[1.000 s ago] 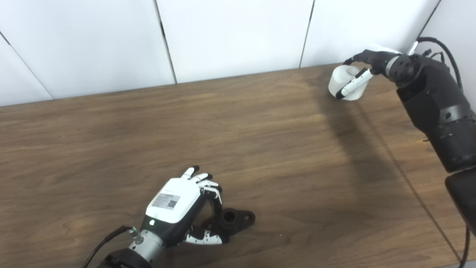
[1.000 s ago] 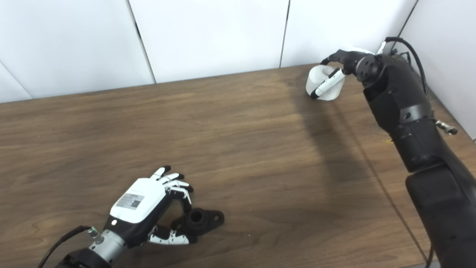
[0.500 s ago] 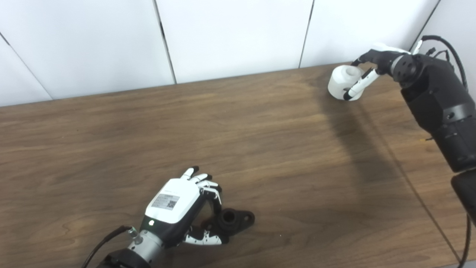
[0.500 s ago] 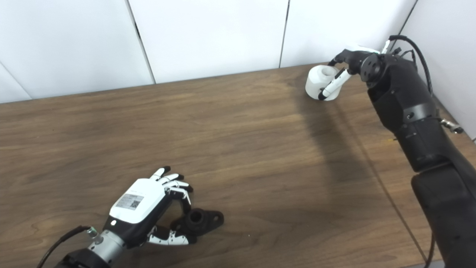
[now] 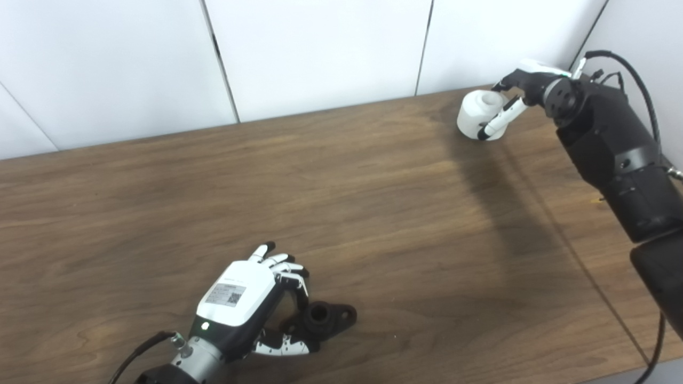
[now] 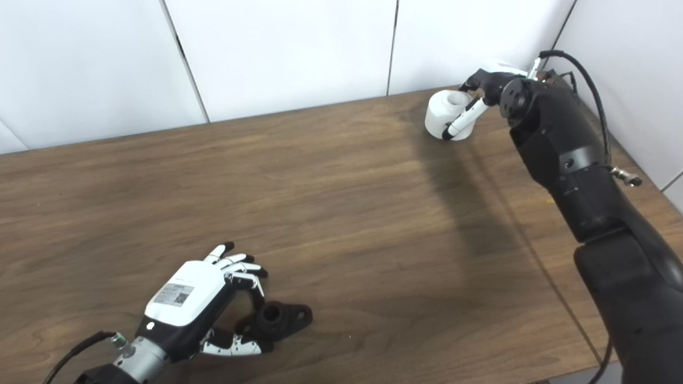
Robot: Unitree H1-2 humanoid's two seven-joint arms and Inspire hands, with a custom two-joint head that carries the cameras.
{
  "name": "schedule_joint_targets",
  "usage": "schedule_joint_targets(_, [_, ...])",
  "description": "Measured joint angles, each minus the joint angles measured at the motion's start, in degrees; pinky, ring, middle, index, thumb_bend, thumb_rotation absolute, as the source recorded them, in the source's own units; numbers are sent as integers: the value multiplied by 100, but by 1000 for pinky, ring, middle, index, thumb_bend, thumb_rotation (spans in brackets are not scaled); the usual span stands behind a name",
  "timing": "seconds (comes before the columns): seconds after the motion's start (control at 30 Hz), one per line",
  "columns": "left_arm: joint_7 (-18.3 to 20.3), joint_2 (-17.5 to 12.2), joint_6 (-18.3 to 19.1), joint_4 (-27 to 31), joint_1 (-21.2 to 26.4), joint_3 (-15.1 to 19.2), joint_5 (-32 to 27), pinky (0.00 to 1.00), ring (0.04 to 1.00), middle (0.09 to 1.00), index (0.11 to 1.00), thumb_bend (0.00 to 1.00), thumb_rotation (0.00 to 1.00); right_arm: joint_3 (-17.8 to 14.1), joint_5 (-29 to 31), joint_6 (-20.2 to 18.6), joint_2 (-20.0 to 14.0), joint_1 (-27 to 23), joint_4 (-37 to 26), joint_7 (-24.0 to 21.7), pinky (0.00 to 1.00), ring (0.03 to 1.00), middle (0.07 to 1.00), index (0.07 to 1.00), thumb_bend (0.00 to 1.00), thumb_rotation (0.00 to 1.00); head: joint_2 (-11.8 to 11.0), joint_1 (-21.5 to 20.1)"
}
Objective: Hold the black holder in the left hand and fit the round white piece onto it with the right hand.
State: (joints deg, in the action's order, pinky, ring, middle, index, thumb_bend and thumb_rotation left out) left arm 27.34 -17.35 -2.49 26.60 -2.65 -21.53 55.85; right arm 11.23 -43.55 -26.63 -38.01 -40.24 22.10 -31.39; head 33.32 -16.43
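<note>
Black holder lies near front edge of bench, left hand curled around it w/ fingers touching. Round white piece at far right corner, right hand grasping it.

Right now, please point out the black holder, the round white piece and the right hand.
black holder (image 5: 326, 316): left eye view, on its raised round collar.
round white piece (image 5: 474, 114): left eye view, on its side wall.
right hand (image 6: 480, 88): right eye view, on the middle of the hand.
</note>
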Motion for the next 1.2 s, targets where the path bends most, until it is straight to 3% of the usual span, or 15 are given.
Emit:
schedule_joint_targets(0.47, [-96, -9, -88, -60, -9, 7, -34, 959, 866, 772, 487, 523, 57, 95, 320, 8, -1, 146, 0, 236, 1000, 996, 928, 800, 941, 303, -291, -140])
schedule_joint_targets(1.2, [-187, -37, -114, -120, -21, 20, -139, 1000, 877, 777, 487, 523, 55, 111, 412, 0, -4, 145, 6, 454, 1000, 991, 919, 766, 917, 291, -309, -308])
